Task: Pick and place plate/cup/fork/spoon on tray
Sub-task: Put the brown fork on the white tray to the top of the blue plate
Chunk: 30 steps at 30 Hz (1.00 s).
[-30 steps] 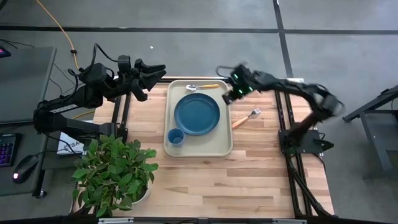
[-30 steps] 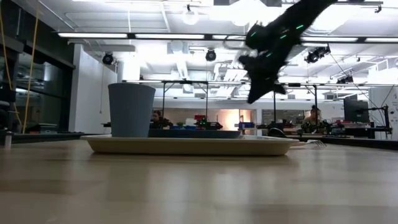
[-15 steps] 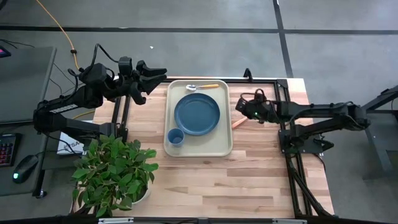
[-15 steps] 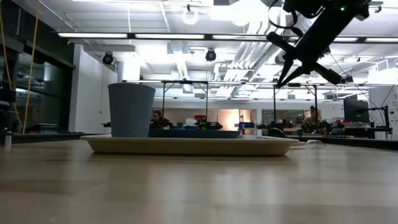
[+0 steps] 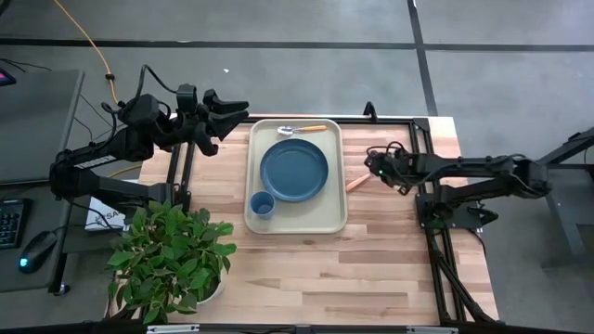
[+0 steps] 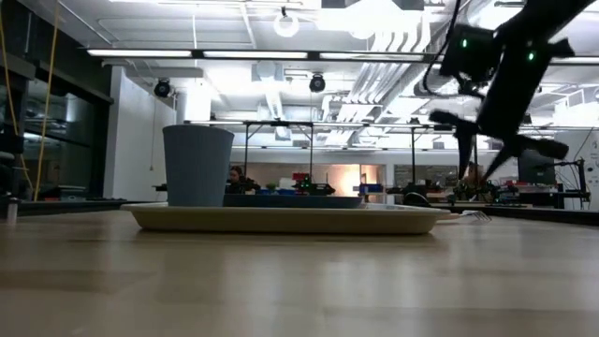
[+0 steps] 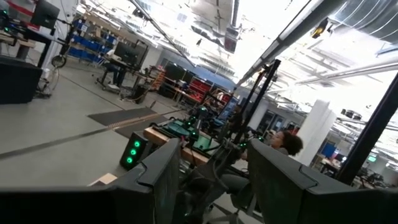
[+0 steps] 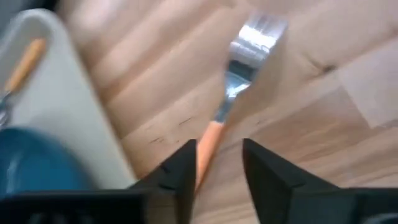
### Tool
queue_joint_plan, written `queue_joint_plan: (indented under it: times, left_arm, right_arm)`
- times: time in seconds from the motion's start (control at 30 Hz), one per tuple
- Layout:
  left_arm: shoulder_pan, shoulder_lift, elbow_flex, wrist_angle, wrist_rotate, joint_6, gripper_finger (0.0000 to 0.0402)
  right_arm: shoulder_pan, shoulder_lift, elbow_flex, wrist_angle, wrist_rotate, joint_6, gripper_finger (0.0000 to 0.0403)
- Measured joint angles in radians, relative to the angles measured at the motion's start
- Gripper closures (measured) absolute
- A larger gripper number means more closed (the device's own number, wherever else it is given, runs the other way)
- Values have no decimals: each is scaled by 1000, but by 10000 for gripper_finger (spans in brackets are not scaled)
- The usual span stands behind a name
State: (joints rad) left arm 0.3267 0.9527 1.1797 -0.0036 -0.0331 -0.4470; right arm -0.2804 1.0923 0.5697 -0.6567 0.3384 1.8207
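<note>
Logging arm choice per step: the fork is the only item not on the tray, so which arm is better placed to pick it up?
The right. The right gripper hangs open directly over the fork, which lies on the table beside the tray. The left gripper waits off the table's far left corner.

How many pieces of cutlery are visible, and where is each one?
2. The spoon lies on the tray at its far edge, beyond the plate. The fork lies on the table right of the tray, under the open right pincer.

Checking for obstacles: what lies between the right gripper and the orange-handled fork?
Nothing. In the right wrist view, the open right gripper hangs directly over the orange-handled silver fork, with the tray off to the left.
</note>
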Motion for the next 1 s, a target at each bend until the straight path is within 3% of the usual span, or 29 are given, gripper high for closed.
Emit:
queue_joint_plan:
  times: [0.1,0.2,0.63,0.8,1.0]
  left_arm:
    - [0,0,0,0,-1,10,233]
    - [0,0,0,0,-2,9,233]
    - [0,0,0,0,-4,6,233]
    - [0,0,0,0,-5,6,233]
    - [0,0,0,0,-5,6,233]
  right_arm:
    - [-44,31,-41,54,-52,47,237]
    - [-85,80,-53,126,-60,57,217]
    - [-213,265,-43,222,-118,40,231]
    - [-212,280,-42,200,-110,42,270]
    - [-211,278,-45,183,-89,-22,384]
